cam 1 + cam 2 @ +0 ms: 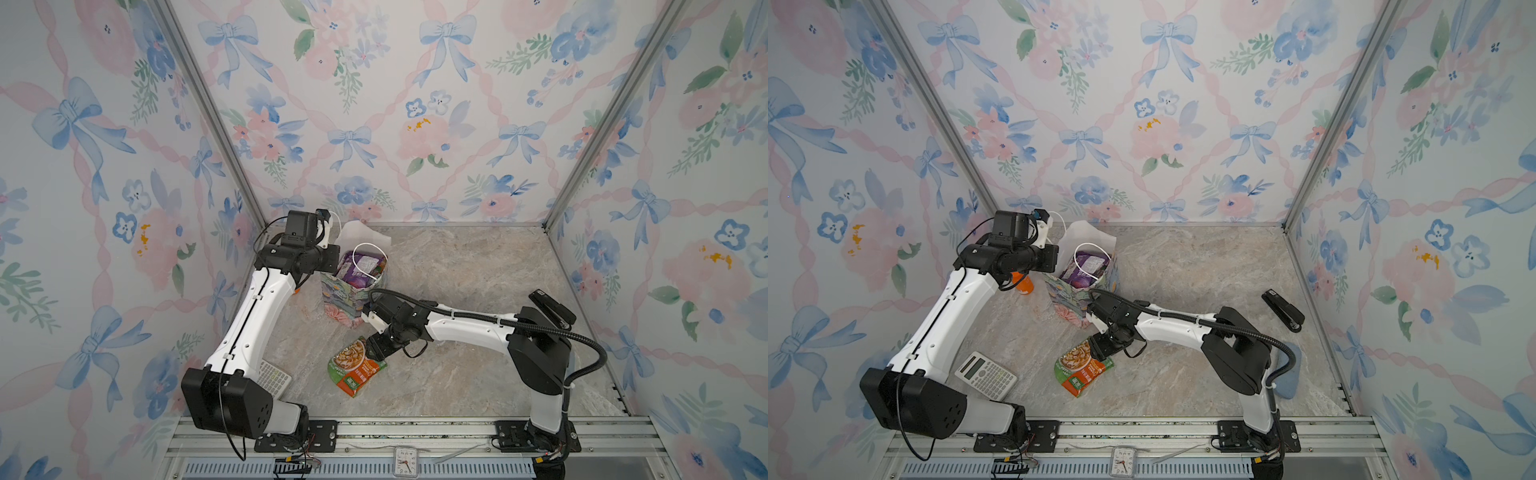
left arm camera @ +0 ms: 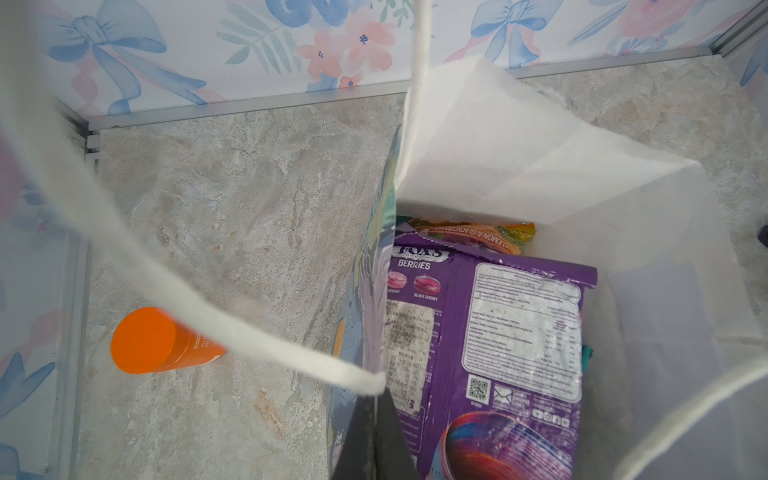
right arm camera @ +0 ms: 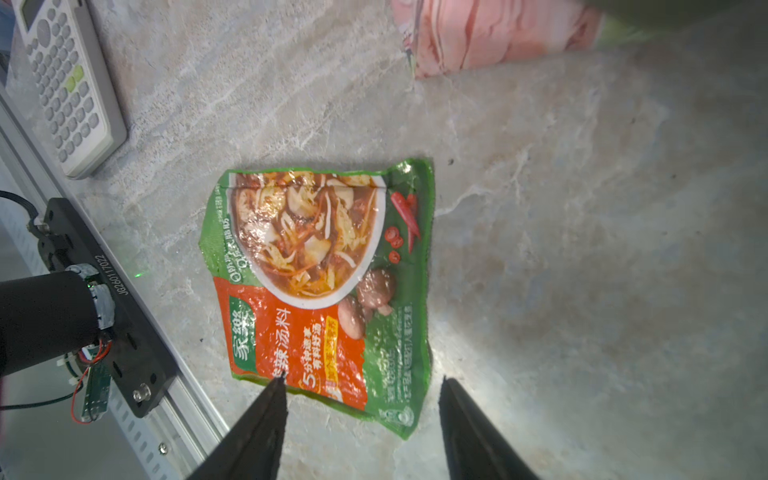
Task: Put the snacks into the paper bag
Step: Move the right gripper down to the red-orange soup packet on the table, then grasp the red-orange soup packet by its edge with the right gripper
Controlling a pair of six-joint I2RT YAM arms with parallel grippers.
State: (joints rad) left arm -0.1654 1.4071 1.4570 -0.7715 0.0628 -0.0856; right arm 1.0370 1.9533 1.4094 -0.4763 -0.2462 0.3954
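Right wrist view: the green-and-orange glossy noodle-picture packet [image 3: 324, 282] lies flat on the grey marble-look tabletop [image 3: 582, 249]. Looks like the last one out. The right gripper [image 3: 363, 380] is spread open over its edge. At its 12 o'clock in a top view, the floral paper bag [image 1: 338, 301] already holds a purple glossy packet [image 2: 498, 332] plus others. The left gripper [image 2: 376, 415] is pinched tight on the rim. Bow-and-flower wallpaper [image 1: 415, 104] all round.

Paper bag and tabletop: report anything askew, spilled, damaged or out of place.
The paper bag has its mouth pulled lopsided where the left gripper pinches one wall; a cord handle droops inside over the purple packet. The green-orange packet lies outside on the table, wrinkled. Nothing spilled.
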